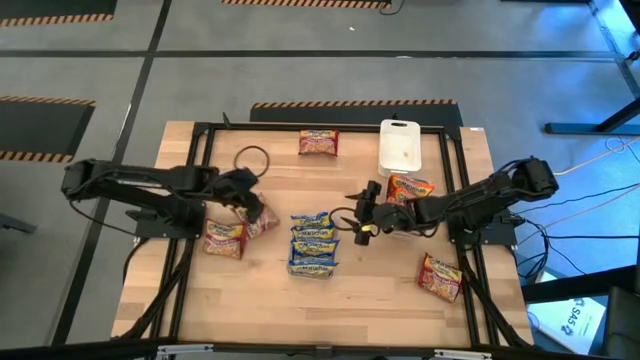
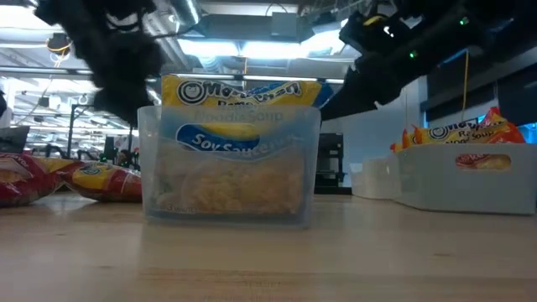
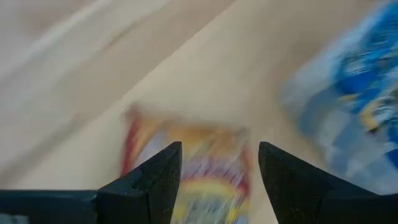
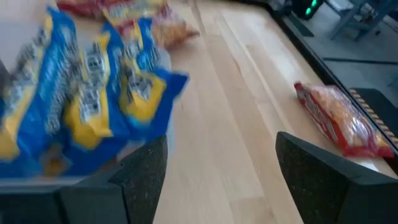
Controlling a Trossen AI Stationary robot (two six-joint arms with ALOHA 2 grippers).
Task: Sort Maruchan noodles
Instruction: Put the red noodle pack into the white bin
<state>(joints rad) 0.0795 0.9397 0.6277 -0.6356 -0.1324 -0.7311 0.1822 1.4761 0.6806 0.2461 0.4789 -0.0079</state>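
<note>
bare wood front-centre, blue packets [image 1: 313, 242] between arms

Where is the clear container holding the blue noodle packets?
In the high view, the clear container sits mid-table between both arms, left of the right gripper.

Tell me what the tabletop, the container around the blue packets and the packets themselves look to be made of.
Tabletop: pale wood, matte, with plank seams and grain.
Container: clear, slightly frosted plastic; the packet's print shows through its wall.
Blue-and-yellow noodle packets: thin glossy printed plastic film, crinkled, probably flexible.
</note>
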